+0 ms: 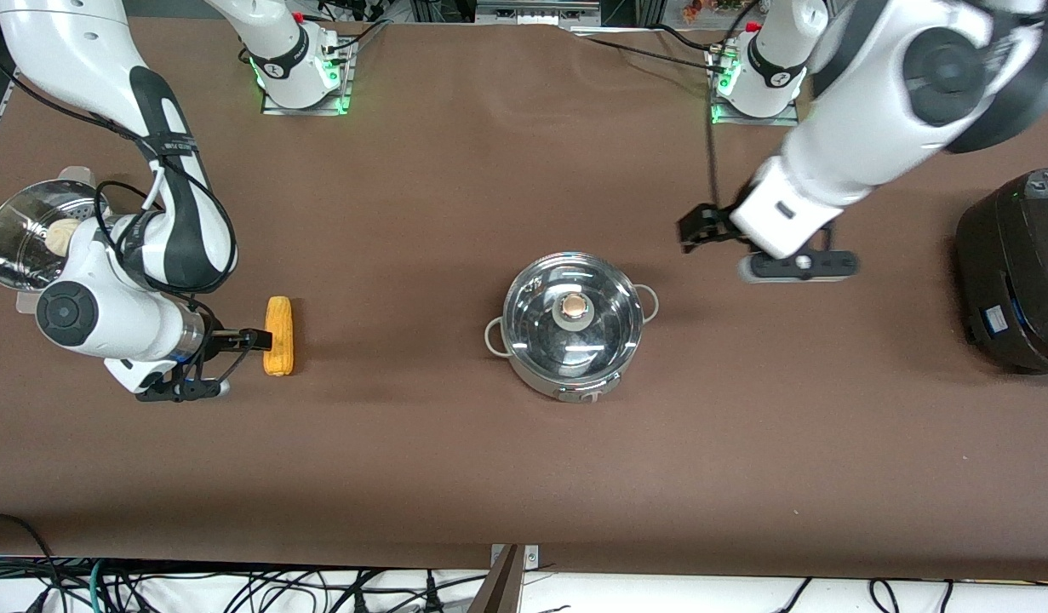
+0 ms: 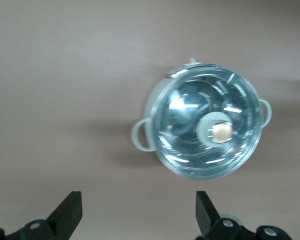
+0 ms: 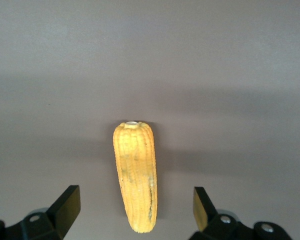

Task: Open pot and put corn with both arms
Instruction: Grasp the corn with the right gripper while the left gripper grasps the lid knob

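The brown bench [image 1: 455,477] carries a black cooker [image 1: 1013,272] at the left arm's end and a steel steamer basket [image 1: 21,234] holding a white bun [image 1: 62,236] at the right arm's end. The steel pot [image 1: 573,328] sits mid-bench, its glass lid [image 1: 572,315] on it. The left gripper [image 1: 698,228], fingers [image 2: 70,210] spread wide and empty, hangs over bare bench near the pot. The right gripper [image 1: 253,340], fingers [image 3: 65,204] spread, hovers at the corn [image 1: 278,335], which lies on the bench between basket and pot.
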